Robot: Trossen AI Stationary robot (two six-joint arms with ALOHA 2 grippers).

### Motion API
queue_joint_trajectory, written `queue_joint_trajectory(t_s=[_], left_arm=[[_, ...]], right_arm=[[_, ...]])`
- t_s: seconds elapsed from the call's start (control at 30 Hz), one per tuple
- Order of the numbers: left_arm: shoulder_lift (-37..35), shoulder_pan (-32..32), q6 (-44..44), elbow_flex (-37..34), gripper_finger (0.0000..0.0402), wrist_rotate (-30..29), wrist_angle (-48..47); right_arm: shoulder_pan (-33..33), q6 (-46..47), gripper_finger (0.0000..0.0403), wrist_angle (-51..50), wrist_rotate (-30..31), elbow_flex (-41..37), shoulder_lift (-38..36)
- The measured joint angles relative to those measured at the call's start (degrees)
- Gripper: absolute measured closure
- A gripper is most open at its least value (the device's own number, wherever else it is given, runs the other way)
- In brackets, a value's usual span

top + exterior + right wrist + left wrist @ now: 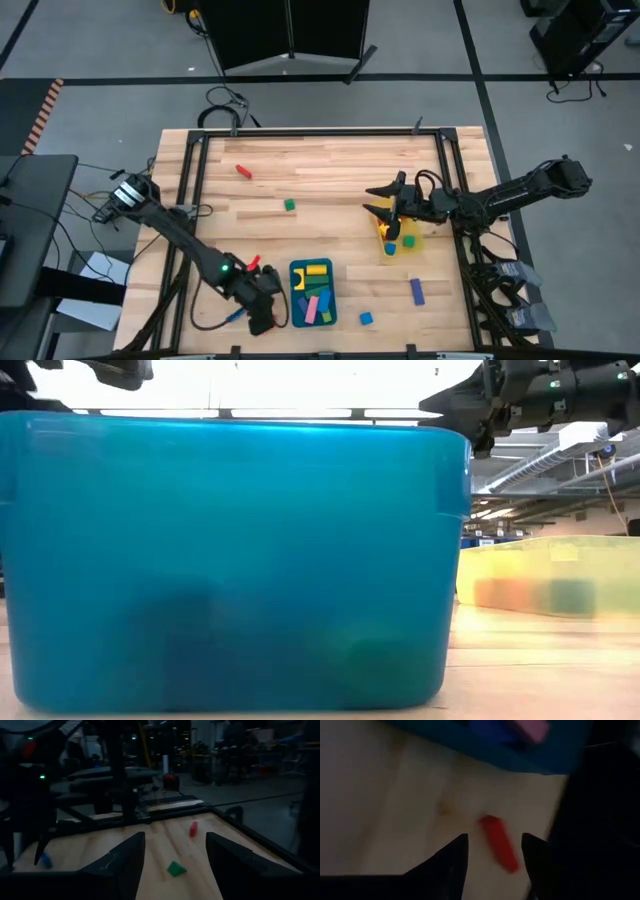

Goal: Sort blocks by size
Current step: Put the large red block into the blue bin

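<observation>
Left gripper [492, 851] hovers near the desk's front edge, just left of the blue tray [297, 296], fingers parted around a red bar [499, 843], nothing held. Risk: bar lies slanted between the fingers, so closing could knock it aside or pinch one end. Right gripper [383, 200] hangs open and empty at the yellow bin [410, 245] by the right edge. Loose blocks: red [243, 171], green [289, 205], purple bar [417, 291], blue cube [366, 319].

high: overhead, whole table [330, 170] | low: table-level, hard against blue tray [230, 560] | wrists: forward
</observation>
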Motion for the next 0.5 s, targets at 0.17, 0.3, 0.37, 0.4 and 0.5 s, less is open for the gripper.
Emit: queue_joint_trajectory(t_s=[0.17,0.3,0.37,0.4,0.5], left_arm=[[0.0,-2.4,-6.2,0.1,0.0169,-2.8,3.3],[1.1,-3.6,-12.0,0.1,0.0133,-3.8,3.3],[3.1,-3.9,-13.7,0.1,0.0121,-3.3,4.4],[4.3,-3.9,-14.3,0.4,0.0118,-2.4,4.9],[8.7,-4.0,-15.4,3.1,0.0114,0.3,3.4]], right_arm=[[0.1,1.7,0.0185,0.0,-4.4,0.0,0.0],[0.2,3.0,0.0188,0.0,-8.1,0.0,0.0],[0.2,3.1,0.0188,0.0,-9.3,0.0,0.0],[0.2,3.1,0.0188,0.0,-9.8,0.0,0.0],[0.4,3.1,0.0188,0.1,-10.1,0.0,0.0]])
